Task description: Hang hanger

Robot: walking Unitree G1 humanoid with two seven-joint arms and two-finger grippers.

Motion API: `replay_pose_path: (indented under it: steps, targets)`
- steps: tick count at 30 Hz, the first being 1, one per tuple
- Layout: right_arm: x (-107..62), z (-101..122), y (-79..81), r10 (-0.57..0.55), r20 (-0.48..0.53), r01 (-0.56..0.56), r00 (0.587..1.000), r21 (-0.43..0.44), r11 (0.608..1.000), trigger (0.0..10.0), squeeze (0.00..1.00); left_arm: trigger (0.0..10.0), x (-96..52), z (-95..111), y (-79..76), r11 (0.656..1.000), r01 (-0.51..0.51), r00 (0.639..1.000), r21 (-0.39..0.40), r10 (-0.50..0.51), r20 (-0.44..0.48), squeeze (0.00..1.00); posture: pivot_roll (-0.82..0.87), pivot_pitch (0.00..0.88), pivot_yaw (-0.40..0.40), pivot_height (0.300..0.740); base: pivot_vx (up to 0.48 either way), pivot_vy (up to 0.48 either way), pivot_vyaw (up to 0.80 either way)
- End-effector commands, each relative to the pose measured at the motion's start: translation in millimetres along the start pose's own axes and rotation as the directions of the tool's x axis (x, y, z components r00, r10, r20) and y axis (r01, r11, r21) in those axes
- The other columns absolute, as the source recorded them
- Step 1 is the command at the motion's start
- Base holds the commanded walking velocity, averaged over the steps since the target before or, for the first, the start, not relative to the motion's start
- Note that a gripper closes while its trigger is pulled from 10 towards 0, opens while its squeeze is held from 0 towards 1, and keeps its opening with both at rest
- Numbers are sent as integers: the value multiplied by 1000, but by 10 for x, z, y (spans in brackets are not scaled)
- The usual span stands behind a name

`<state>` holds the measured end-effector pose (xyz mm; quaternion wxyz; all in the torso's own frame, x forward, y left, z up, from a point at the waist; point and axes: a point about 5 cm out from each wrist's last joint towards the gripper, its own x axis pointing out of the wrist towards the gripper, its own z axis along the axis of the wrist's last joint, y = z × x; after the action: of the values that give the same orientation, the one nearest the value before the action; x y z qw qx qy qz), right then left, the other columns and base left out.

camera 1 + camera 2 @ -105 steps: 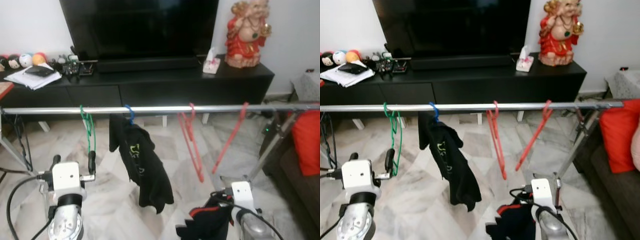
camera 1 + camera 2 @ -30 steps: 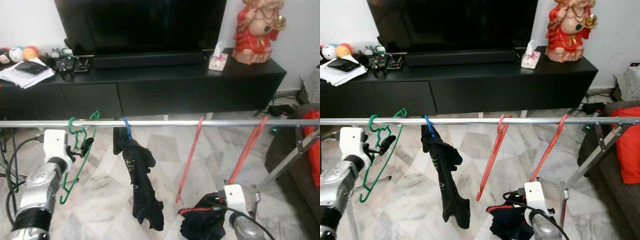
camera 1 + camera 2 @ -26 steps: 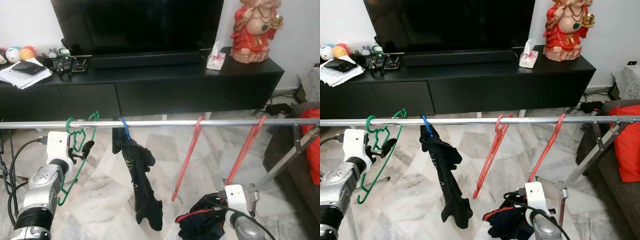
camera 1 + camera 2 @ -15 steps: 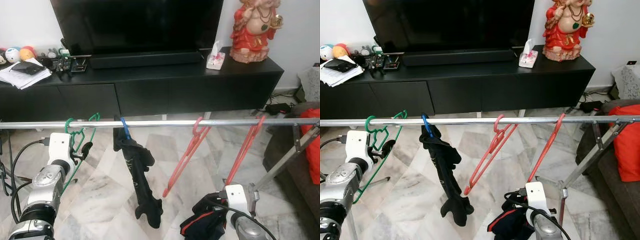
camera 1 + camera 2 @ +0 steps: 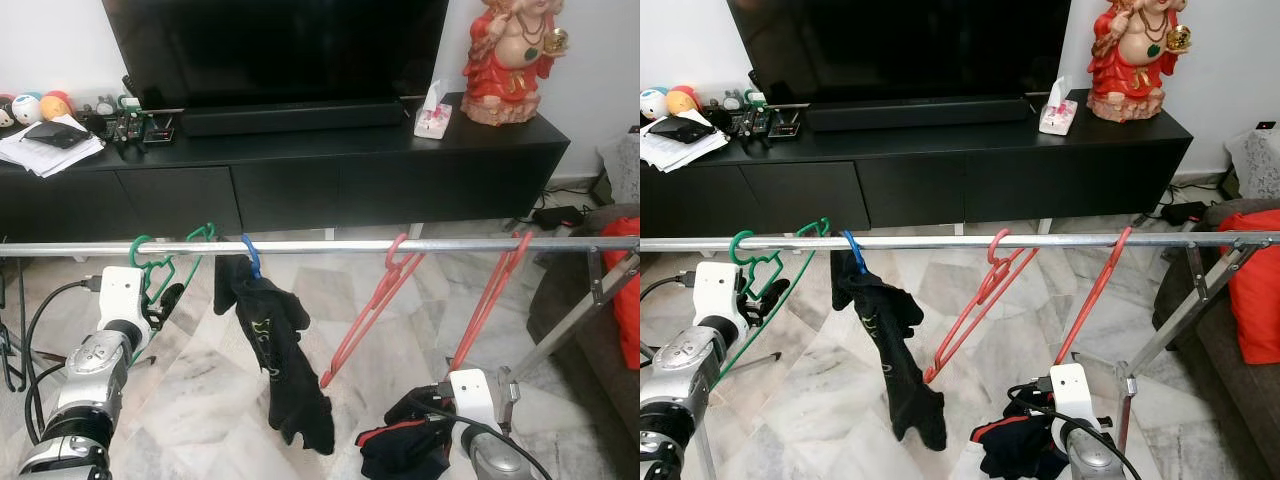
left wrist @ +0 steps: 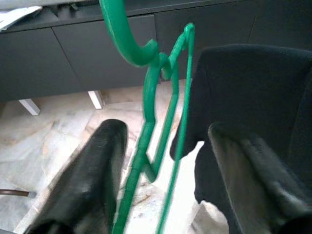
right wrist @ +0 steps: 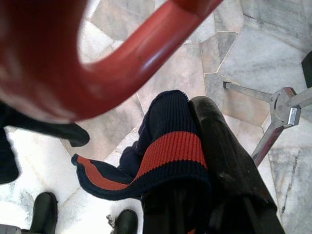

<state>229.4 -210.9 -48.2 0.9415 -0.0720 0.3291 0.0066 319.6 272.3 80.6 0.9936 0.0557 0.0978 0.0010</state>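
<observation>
Since a second ago the black garment (image 5: 275,365) on the blue hanger (image 5: 249,255) has swung and now hangs fuller under the rail, and the nearer red hanger (image 5: 368,320) has tilted further toward my left. My left gripper (image 6: 165,161) is raised just beneath the silver rail (image 5: 320,246), its two black fingers (image 6: 92,180) spread wide with the green hanger (image 5: 160,268) passing between them, not pinched. That green hanger's hook sits over the rail at its left end, just beside the blue one. Further right, a second red hanger (image 5: 490,300) hangs slanted from the rail, well apart from the first. Behind the rail stands a black TV bench (image 5: 400,160) carrying a television (image 5: 275,50) and a red figurine (image 5: 507,55). Low on my right, my right gripper (image 7: 195,195) is clamped on a navy garment with a red stripe (image 7: 170,151), held above the marble floor (image 5: 200,380).
</observation>
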Motion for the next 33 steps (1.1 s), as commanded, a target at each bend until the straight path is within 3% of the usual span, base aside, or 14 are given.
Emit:
replay_pose_path:
  steps: [1,18,33]
  targets:
    - [-1,5,-2,3,6,-3,1000,-3,1000,10000,0,0,25,45,-6,1000,11,1000,13,-11,12,0,-101,0,35,740,0,0,0]
    - [4,12,23,12,5,-12,1000,-13,1000,10000,0,0,37,68,-42,999,53,998,11,-53,21,0,-99,0,35,740,0,0,0]
    - [-13,-42,1,10,-16,-10,1000,-15,1000,10000,0,0,25,-30,-73,998,57,998,28,-56,-40,0,-96,0,34,740,0,0,0]
